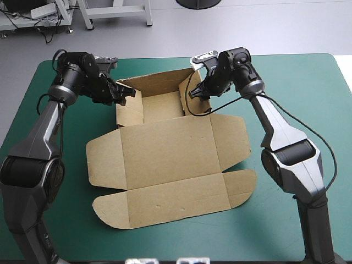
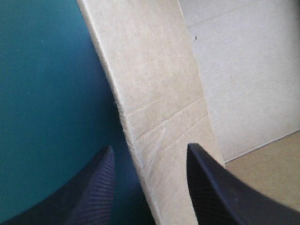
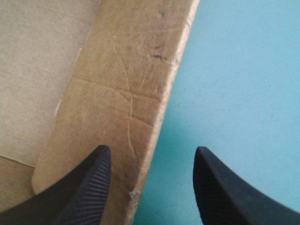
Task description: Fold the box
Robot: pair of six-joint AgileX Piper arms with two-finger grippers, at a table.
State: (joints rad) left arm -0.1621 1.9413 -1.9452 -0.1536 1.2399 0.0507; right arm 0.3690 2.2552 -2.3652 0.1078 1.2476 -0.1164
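Observation:
The brown box [image 1: 165,154] lies mid-table with its wide lid panel and rounded flaps flat toward the near edge. At its far end the back and both side walls stand raised around a small tray. My left gripper [image 1: 124,94] is open at the top of the left side wall [image 2: 159,93], one finger outside over the cover and one inside. My right gripper [image 1: 197,93] is open the same way over the right side wall [image 3: 122,93], whose creased edge runs between the fingers [image 3: 86,187]. Nothing is pinched.
The teal-green cover [image 1: 308,110] shows broadly to the right of the box and on the left [image 1: 60,165]. The box's side flaps [image 1: 234,137] spread flat on the cover. The table's far edge runs just beyond the raised back wall.

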